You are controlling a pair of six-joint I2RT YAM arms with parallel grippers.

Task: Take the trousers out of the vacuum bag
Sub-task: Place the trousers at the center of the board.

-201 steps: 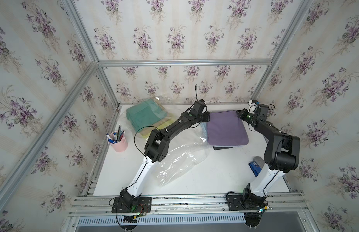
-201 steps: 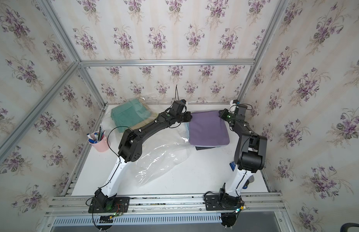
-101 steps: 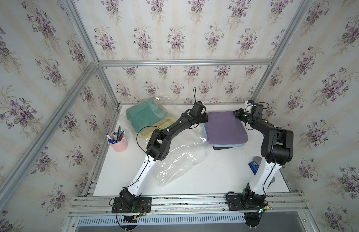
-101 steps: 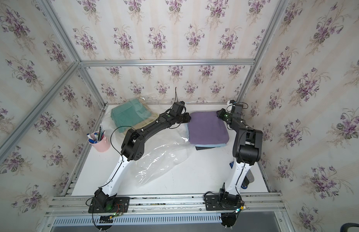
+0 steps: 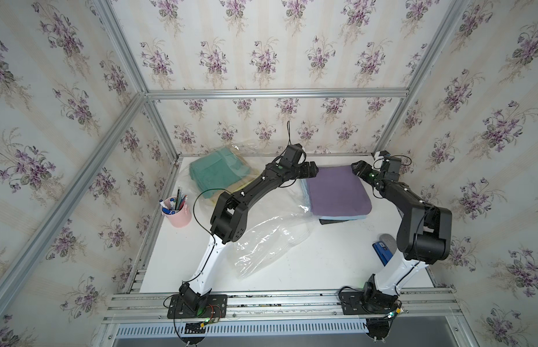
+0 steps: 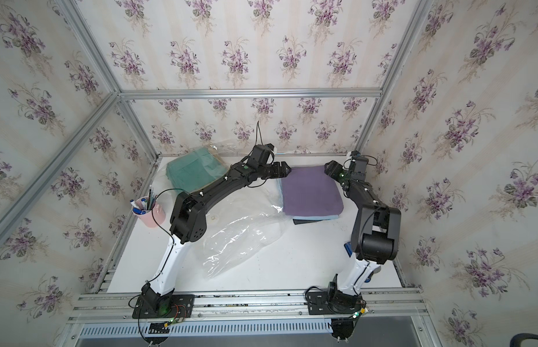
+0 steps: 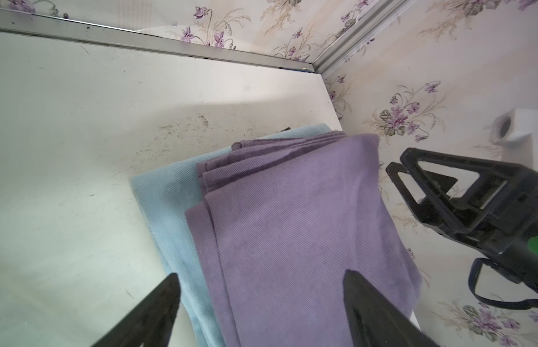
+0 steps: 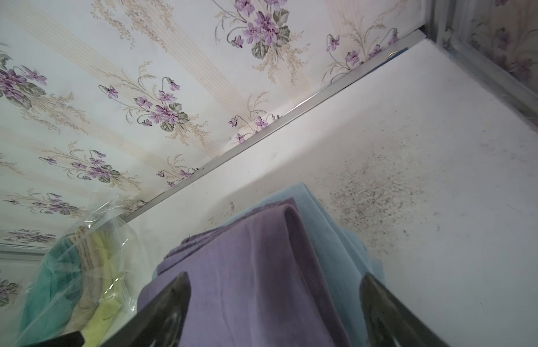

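Both spread, empty: left gripper (image 5: 312,170), right gripper (image 5: 357,168) flank far edge of purple trousers (image 5: 336,192), already out on bench (image 5: 321,264). We see teal trousers (image 5: 216,174) inside vacuum bag (image 5: 270,240), far-left corner; left gripper nearer, so we judge next reach its

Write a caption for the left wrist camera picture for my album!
Open left gripper hovers over the purple trousers, stacked on the light blue trousers, with the right gripper beside them.

PLACE: robotics lab test cell, dressed like a home | EVIDENCE: aluminium extrusion frame (image 5: 276,93) holding violet-print wallpaper panels (image 5: 261,54) | white tabletop (image 5: 321,270) | two robot arms (image 5: 261,186) bolted to a slotted metal rail (image 5: 276,303) | pink pen cup (image 5: 179,213)
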